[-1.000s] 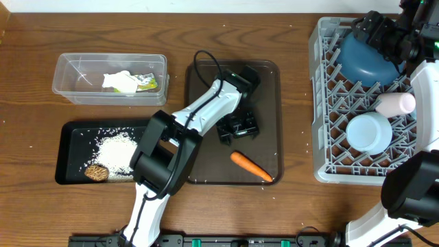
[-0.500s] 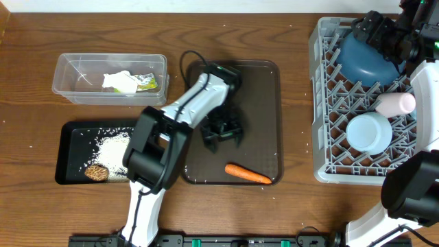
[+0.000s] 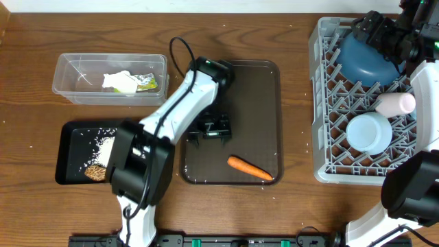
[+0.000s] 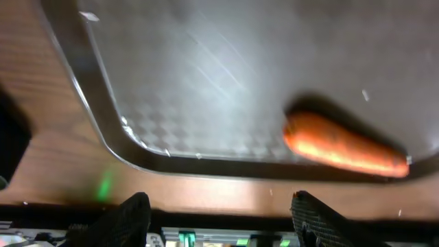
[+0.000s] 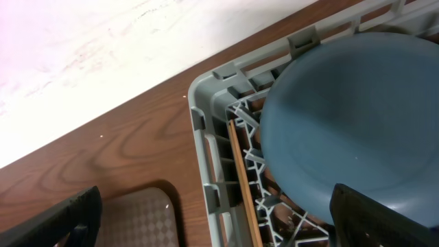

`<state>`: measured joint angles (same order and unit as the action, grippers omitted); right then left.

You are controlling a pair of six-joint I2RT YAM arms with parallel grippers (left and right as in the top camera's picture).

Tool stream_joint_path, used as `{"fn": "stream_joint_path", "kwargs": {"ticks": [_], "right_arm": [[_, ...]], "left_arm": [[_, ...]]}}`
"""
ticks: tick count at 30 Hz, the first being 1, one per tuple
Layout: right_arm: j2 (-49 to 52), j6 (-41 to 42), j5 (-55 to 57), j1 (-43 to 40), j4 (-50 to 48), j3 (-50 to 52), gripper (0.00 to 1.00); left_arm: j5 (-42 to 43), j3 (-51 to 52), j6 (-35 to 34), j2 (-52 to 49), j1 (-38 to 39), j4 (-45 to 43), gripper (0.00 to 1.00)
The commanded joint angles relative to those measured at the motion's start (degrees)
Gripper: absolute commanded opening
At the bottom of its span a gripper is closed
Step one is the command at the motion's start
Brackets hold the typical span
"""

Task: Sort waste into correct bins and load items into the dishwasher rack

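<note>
One carrot (image 3: pixel 250 167) on tray (image 3: pixel 267 89), near left hand (image 3: pixel 209 134)

The left arm (image 3: pixel 168 120) stretches from its base at six o'clock up toward one o'clock, then bends so the left gripper (image 3: pixel 209 132) points back at six, jaws parted and holding nothing. The right arm (image 3: pixel 411 189) rises toward twelve, and the right gripper (image 3: pixel 374 31) is spread wide, aimed at about nine.
</note>
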<state>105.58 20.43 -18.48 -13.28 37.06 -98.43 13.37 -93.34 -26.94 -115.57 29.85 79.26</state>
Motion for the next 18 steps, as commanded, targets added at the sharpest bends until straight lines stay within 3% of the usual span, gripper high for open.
{"fn": "stream_joint_path", "kwargs": {"ticks": [1,4,7,10,18], "right_arm": [[-0.2,0.3,-0.4,-1.0,0.0,0.0,0.99],[-0.2,0.3,-0.4,-1.0,0.0,0.0,0.99],[-0.2,0.3,-0.4,-1.0,0.0,0.0,0.99],[-0.2,0.3,-0.4,-1.0,0.0,0.0,0.99],[-0.2,0.3,-0.4,-1.0,0.0,0.0,0.99]], "left_arm": [[1.4,0.3,1.3,-0.1,4.2,0.1,0.67],[3.4,0.4,-2.6,-0.1,8.0,-2.1,0.72],[3.4,0.4,-17.1,-0.1,10.9,-3.3,0.72],[3.4,0.4,-28.0,-0.1,12.1,-3.5,0.81],[8.1,1.9,-43.9,-0.1,12.4,-3.8,0.94]]}}
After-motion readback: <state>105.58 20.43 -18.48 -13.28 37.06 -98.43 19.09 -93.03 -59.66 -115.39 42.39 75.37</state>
